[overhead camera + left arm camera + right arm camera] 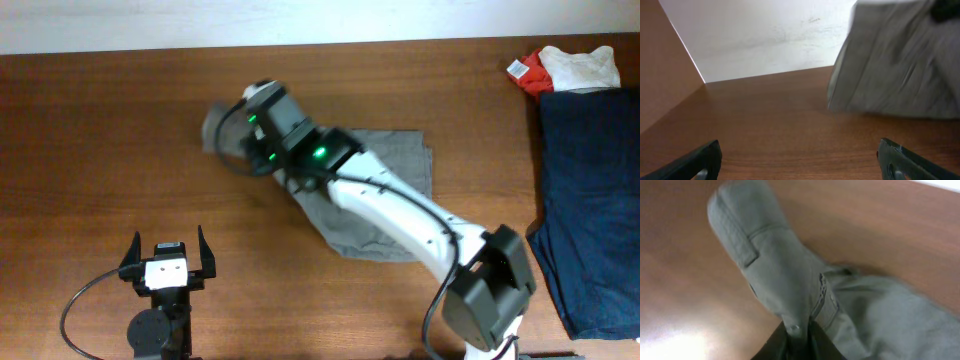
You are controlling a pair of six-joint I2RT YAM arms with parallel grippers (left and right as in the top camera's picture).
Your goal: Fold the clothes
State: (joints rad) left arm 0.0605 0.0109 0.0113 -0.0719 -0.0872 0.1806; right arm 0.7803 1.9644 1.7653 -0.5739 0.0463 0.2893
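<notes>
Left pincer (168,250): nearest the robot's side, low over the bare table (100,130), fingers spread wide with nothing between them.
Right pincer (799,328): fingers pinched together on a fold of the trousers (395,160), at a stitched seam by what looks like a small stud.
Where the trousers are: middle of the table, under and around the right arm; one end is raised off the wood in the right pincer, and the rest lies flat.
Key relation: the long axis runs slantwise, from the held end at the far left to the flat bulk nearer the robot and to its right. A fold would likely bring the held end back along that line. The right arm has the trousers; the left is well apart.
Cloth: mid-grey, soft, limp cotton, rumpled, with raised seams and a small sewn tab; the raised end is blurred in the overhead and left wrist views.
Table surface: smooth brown wood grain with a slight sheen.
Far right edge: a large dark navy cloth (590,180), flat, with a small red and cream bundle (570,65) beyond it; both lie well clear of the trousers.
</notes>
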